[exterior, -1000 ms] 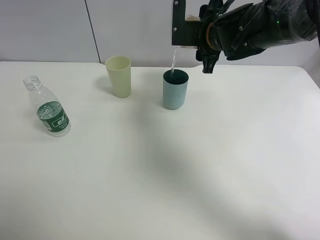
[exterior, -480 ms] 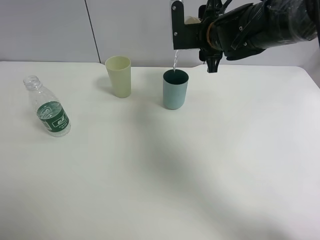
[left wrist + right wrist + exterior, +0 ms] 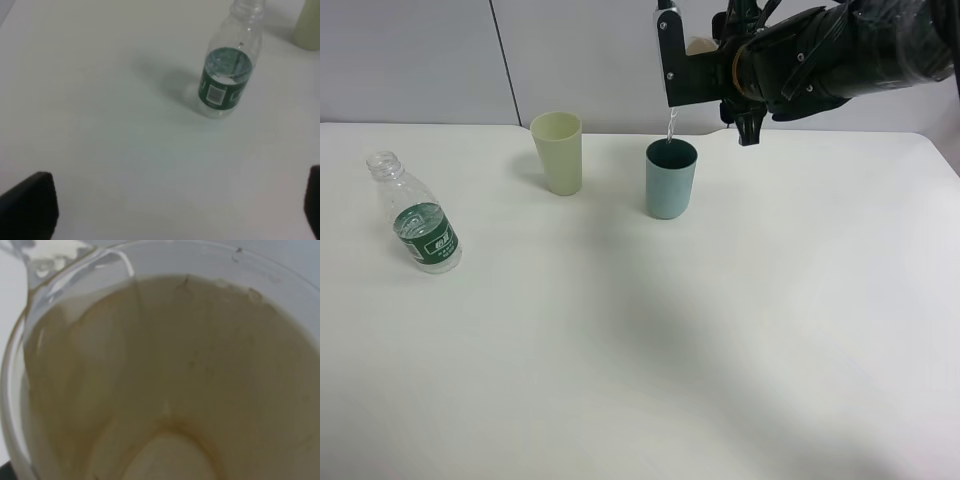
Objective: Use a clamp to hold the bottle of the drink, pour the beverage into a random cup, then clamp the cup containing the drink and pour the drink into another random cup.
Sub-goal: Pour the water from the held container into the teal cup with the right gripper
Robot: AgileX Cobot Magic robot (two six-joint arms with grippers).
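High overview; two close wrist views

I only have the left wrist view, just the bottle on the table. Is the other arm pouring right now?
Observer: Yes. The right tool holds the clear-rimmed cup tipped above the teal tumbler, and a thin stream falls in.
Operator: Anything left in that cup?
Observer: The right wrist view shows its peach inside mostly bare, water at the lip.
Operator: Other cups nearby?
Observer: A pale yellow-green tumbler stands upright, left of the teal one.
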